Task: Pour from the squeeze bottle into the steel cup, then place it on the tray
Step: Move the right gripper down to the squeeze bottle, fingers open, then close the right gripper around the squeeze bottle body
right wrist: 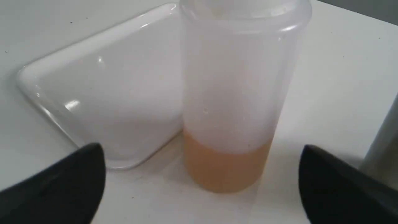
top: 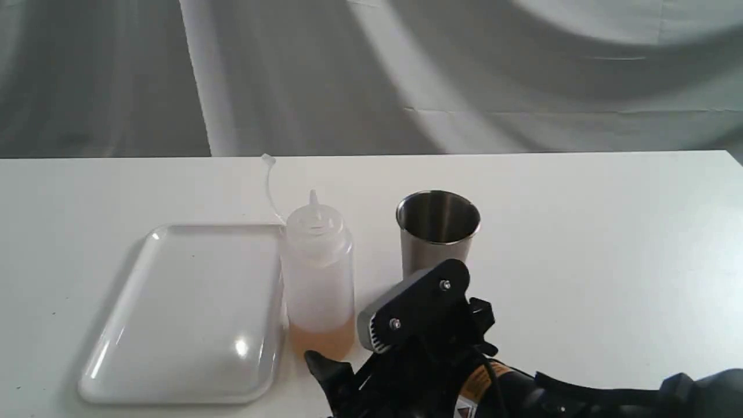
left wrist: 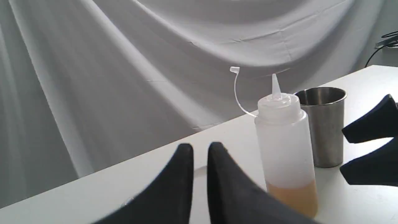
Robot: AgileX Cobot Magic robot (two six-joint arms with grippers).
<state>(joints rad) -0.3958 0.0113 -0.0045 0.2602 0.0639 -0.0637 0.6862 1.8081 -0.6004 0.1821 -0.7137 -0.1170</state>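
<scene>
White table [top: 580,232], grey draped cloth [top: 464,69] behind.

Squeeze bottle [top: 318,273]: upright on the table, just right of the tray [top: 191,313], off its rim. Amber liquid [right wrist: 224,165] fills only the bottom. Cap strap [top: 269,186] arcs up to the far left, nozzle uncapped. Right wrist view cuts off the nozzle.

Steel cup [top: 435,244]: upright, right of the bottle and slightly farther back, apart from it. Its lower part is hidden behind the right arm in the exterior view. Interior dark, contents cannot be made out. Right wrist view shows only a sliver [right wrist: 382,146] at the frame edge.

Right gripper [right wrist: 202,149]: at the near side of the bottle, fingers [right wrist: 62,180] spread wide, one to each side of the base, neither touching. Exterior view shows one fingertip; the arm runs off the near edge.

Left gripper [left wrist: 200,147]: seen only in its own wrist view. Fingers drawn nearly together with a thin slit between, holding nothing, left of the bottle.
</scene>
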